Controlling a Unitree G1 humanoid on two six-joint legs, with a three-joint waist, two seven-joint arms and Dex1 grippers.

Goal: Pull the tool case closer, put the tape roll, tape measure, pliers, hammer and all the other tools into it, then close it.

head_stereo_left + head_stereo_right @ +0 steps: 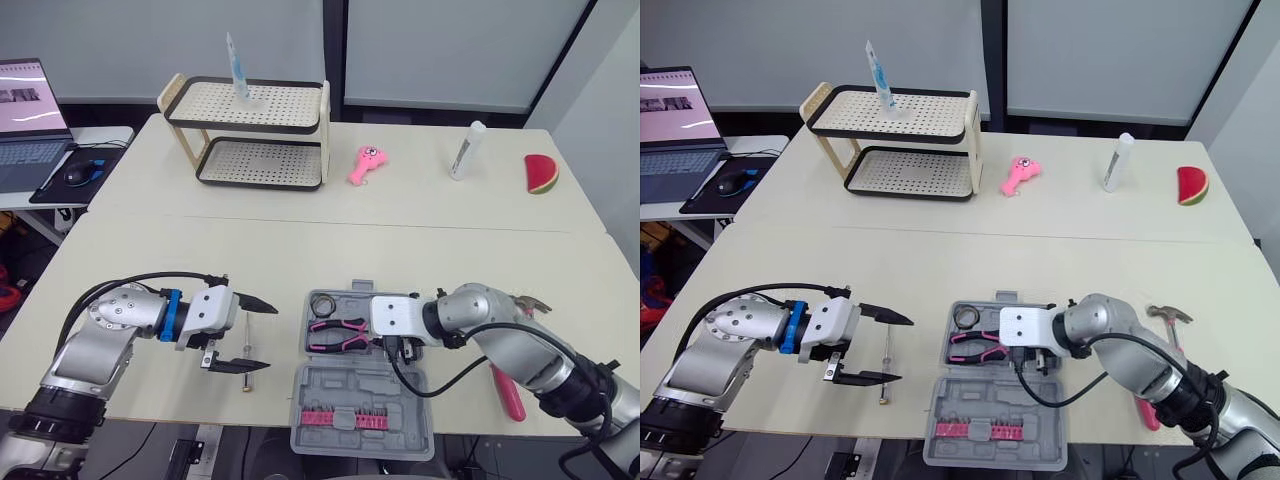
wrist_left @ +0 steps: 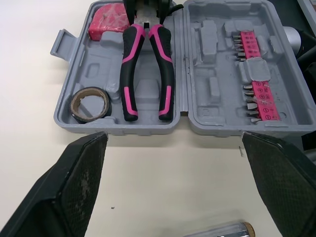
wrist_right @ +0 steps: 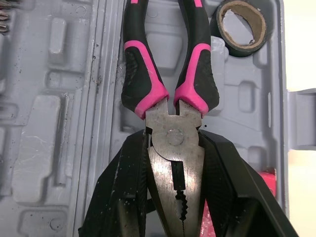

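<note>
Nearest you, the open tool case (image 1: 362, 400) sits at the table's front edge; your right gripper (image 3: 174, 143) clamps the pliers (image 1: 335, 335) lying inside, beside the tape roll (image 1: 322, 303). Your left gripper (image 1: 270, 338) gapes wide just left; the hammer (image 1: 507, 392) lies right.

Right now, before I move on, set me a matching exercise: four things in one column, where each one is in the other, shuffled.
Things:
1. pliers
2. tape roll
3. hammer
4. screwdriver bits

Places:
A. on the table, to the right of the case
B. in the case half nearer the robot
C. in the far half of the case, head between the fingers of the right gripper
D. in a corner pocket of the far half

Pairs: 1-C, 2-D, 3-A, 4-B
</note>
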